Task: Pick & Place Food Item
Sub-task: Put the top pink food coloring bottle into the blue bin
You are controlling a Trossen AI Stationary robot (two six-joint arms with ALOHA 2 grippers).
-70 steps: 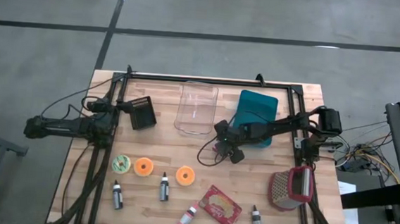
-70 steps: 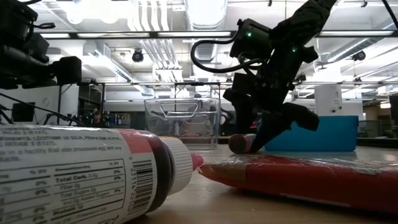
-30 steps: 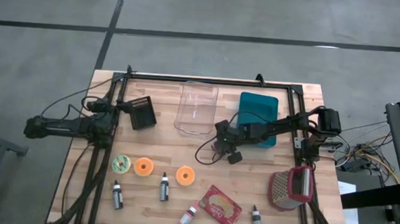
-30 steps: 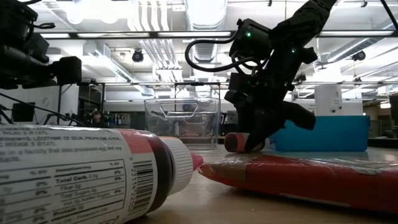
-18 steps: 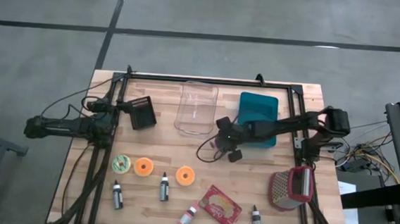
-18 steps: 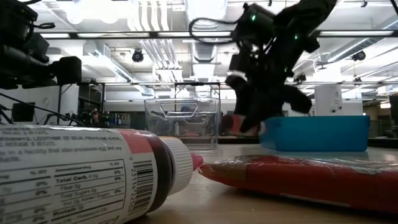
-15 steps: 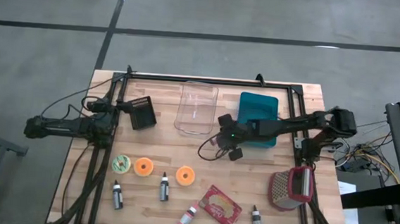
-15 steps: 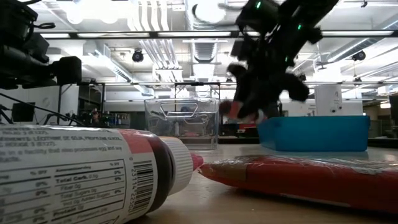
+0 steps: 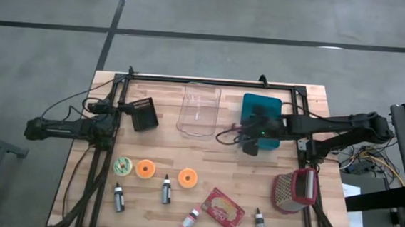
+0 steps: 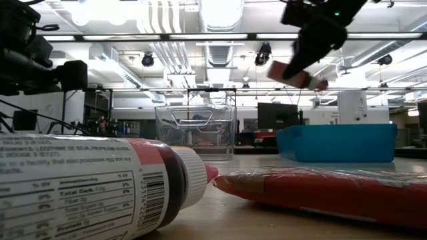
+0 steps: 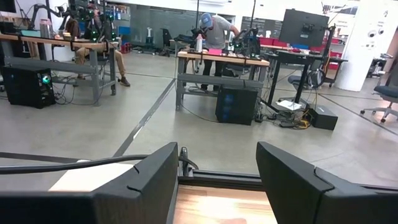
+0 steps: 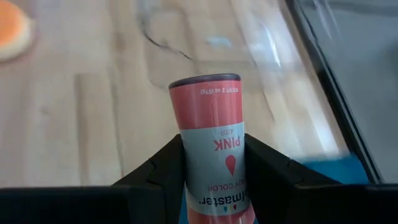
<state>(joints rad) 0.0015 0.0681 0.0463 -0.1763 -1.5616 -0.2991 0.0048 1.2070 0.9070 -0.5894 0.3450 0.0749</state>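
A small bottle with a pink label reading "PINK" [image 12: 212, 134] hangs high above the table, with my right gripper [image 12: 214, 149] shut on it. In the high view that gripper [image 9: 252, 138] is over the near left corner of the teal bin [image 9: 269, 106]. The low view shows the bottle [image 10: 291, 73] tilted, well above the bin [image 10: 333, 143]. My left gripper [image 9: 145, 114] waits open at the table's far left, with nothing between its fingers [image 11: 155, 180]. My right gripper pinches the bottle's two sides [image 12: 186, 155] between its two fingers [image 12: 163, 168]. The bottle lies across the fingers, and its flat dark-rimmed end [image 12: 204, 81] sticks out past them. The fingers slant downward. The bottle is lifted clear and tilted.
A clear plastic tub [image 9: 200, 111] stands left of the teal bin. Nearer lie a green ring [image 9: 123, 166], two orange rings [image 9: 145, 169] [image 9: 187, 177], several small bottles [image 9: 166, 191], a red packet [image 9: 223, 209] and a grater [image 9: 295, 191] at the near right.
My right gripper has risen from the table with the pink bottle and gone toward the table's right edge, to the teal bin's corner, rolling its wrist on the way. The bottle, which lay on the wood, now hangs lifted clear and tilted.
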